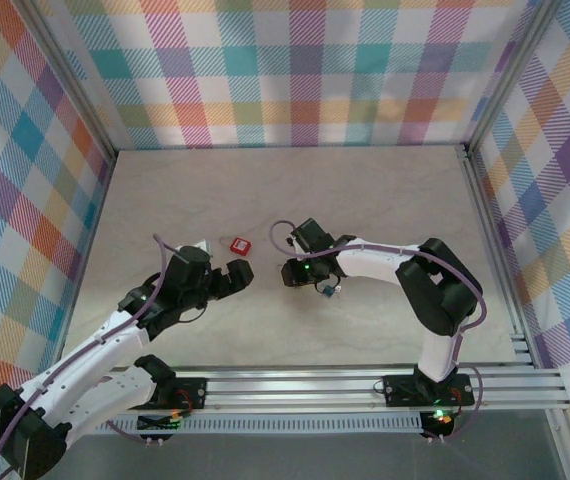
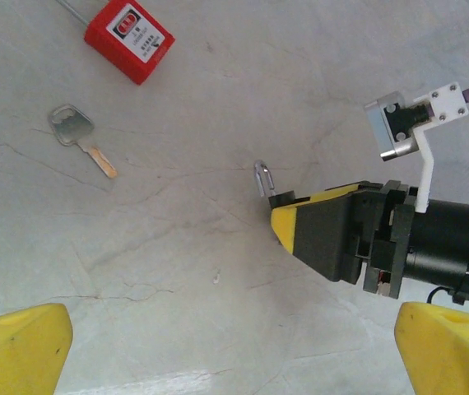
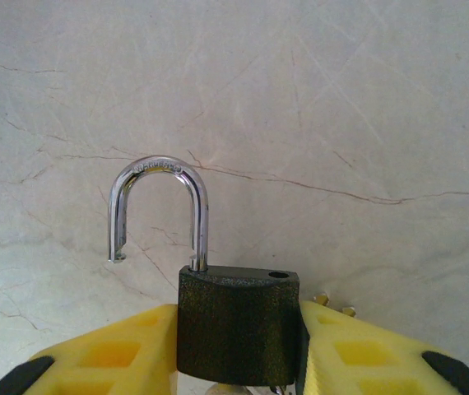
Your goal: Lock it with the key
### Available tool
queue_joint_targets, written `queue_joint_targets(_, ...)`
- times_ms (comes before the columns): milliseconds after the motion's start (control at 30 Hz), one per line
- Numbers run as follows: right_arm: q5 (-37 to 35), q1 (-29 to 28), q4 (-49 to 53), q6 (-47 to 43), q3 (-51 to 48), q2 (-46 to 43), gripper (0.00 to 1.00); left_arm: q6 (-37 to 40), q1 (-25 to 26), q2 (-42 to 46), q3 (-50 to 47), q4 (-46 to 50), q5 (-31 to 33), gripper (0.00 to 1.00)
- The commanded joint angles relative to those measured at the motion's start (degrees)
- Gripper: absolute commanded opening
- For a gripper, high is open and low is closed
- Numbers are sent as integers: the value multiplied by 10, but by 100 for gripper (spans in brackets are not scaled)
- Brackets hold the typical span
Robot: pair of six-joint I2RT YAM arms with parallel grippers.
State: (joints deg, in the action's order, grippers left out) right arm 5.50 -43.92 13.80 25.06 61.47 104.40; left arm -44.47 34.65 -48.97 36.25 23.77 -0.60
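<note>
- Toward the near left of the table (image 1: 365, 190), the left gripper (image 1: 233, 277) is seen hovering with jaws spread wide and nothing between them; its yellow fingers (image 2: 16, 350) are at the bottom corners of the left wrist view.
- Key (image 2: 78, 136) is laid flat on the bare table near the centre, silver-grey with a tan tip, untouched by either gripper. It is near the red padlock, apart from it and on its left in the left wrist view.
- Red padlock (image 1: 237, 244) is lying flat near the table centre, white label up, just beyond the left gripper toward the far edge.
- Right of centre, the right gripper (image 1: 293, 270) is clamped on the black padlock (image 3: 237, 325), with the body pinched between the two yellow fingers (image 3: 358, 354).
- Shackle (image 3: 159, 197) is open. One leg is seated in the body and the free end is lifted clear beside it, and the empty hole is visible on top of the body.
- Shackle tip is pointed toward the far side of the table, with a gap of bare table between the two grippers.
</note>
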Motion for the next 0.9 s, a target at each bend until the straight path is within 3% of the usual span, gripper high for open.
queue_joint_targets(0,12,-3,-16,7,-7,-19,37,-30,-6,-11,-19,-52,-13,100)
queue_joint_targets(300,16,-5,-21,11,-16,-28,36,-62,-6,-96,-43,-152,-35,97)
queue_joint_targets(867,33,-6,-34,19,-29,-41,37,-125,-6,-251,-60,-331,-62,75)
